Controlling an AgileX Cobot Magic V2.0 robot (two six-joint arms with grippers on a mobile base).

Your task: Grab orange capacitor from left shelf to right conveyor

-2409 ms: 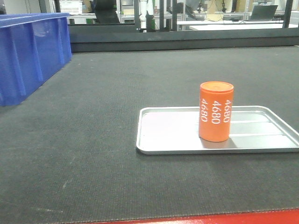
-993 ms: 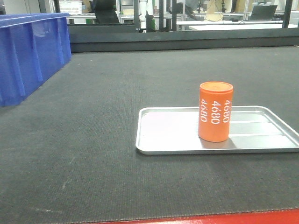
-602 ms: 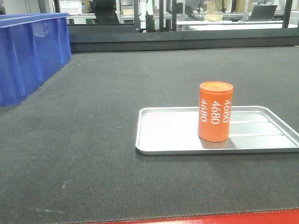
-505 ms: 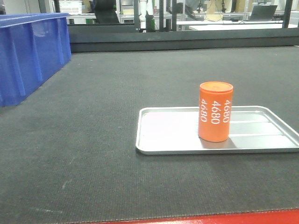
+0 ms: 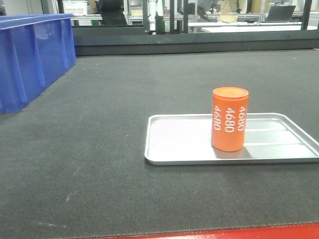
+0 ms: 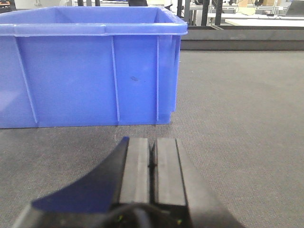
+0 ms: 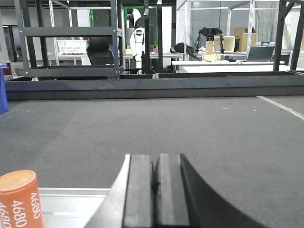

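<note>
A blue bin (image 5: 32, 57) stands at the belt's ten o'clock corner in the front view. The dark grey belt (image 5: 99, 164) fills the scene, with a red front edge (image 5: 224, 233) along the bottom. The left claw (image 6: 152, 164) hangs low over the belt with its two pads pressed together, empty, and the bin sits at its twelve o'clock. Toward four o'clock of the belt's middle lies a shallow silver tray (image 5: 174, 142). The orange can (image 5: 229, 119) stands upright in that tray, "4680" running down its side. The right claw (image 7: 156, 183) is likewise closed on nothing, with the can at its eight o'clock.
</note>
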